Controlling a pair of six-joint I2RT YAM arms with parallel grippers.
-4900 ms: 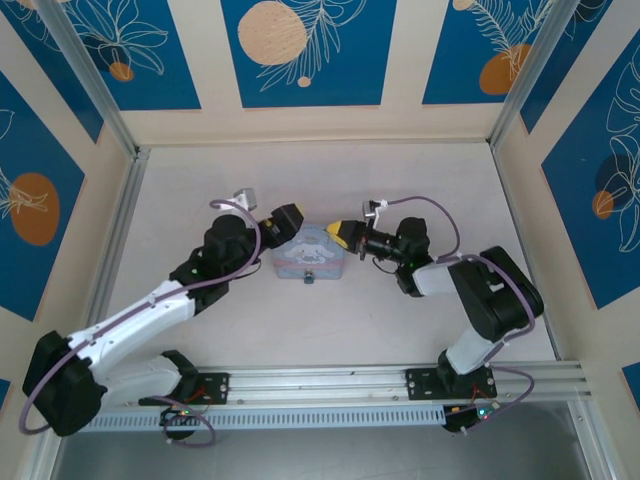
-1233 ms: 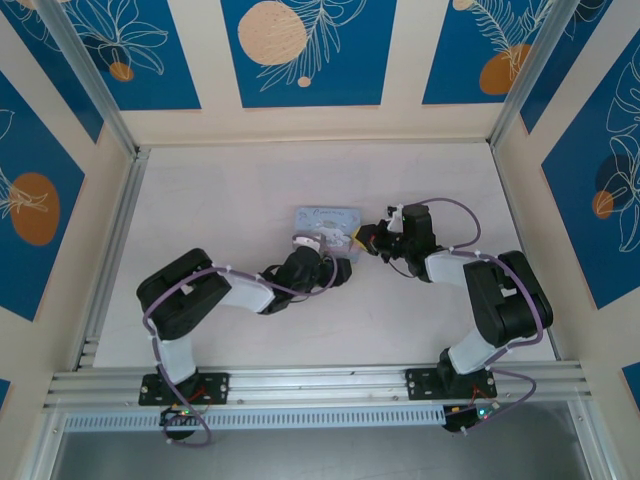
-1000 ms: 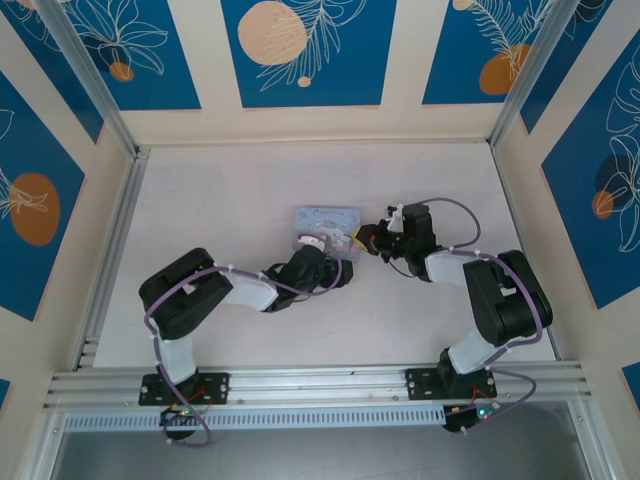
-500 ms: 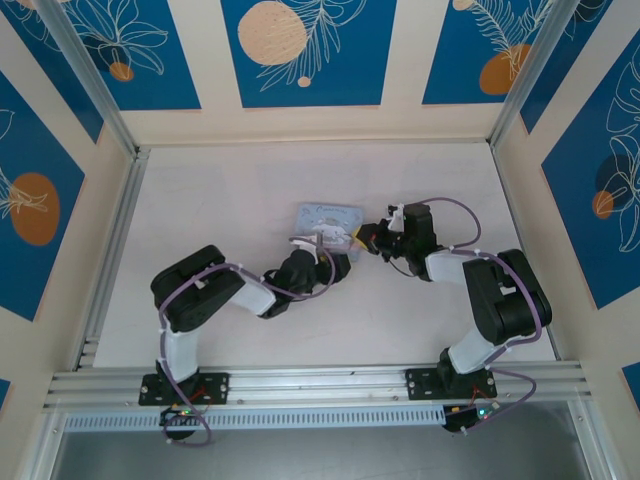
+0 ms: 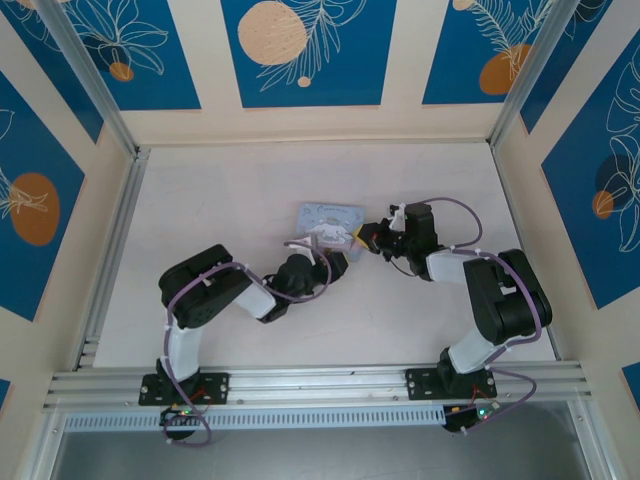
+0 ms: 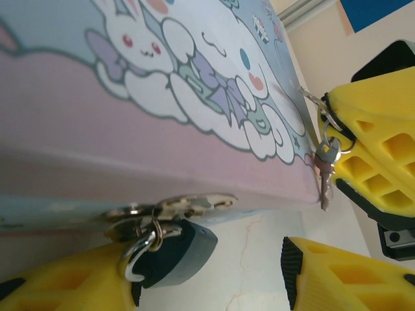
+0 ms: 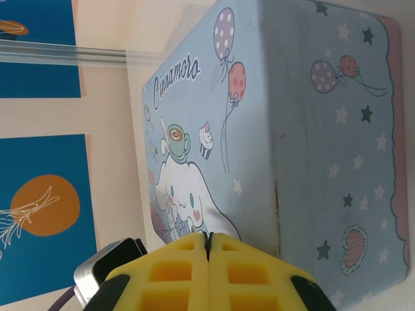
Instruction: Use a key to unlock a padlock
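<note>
A pale, matte tabletop (image 5: 250,180) is being enclosed on three sides by cream walls (image 5: 210,60). Blue panels (image 5: 350,75) with white leaf outlines and orange discs are being displayed on them. Corners are being framed by aluminium posts (image 5: 90,75). Soft, even light is being cast throughout.

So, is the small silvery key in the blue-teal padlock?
Out. The small silvery key dangles from a metal ring in the right gripper, apart from the blue-teal padlock on the hasp of the pale blue tin box.

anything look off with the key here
Yes: the key dangles loose from its ring, which the right gripper pinches, hanging by a corner of the tin box, apart from the padlock on the hasp.
</note>
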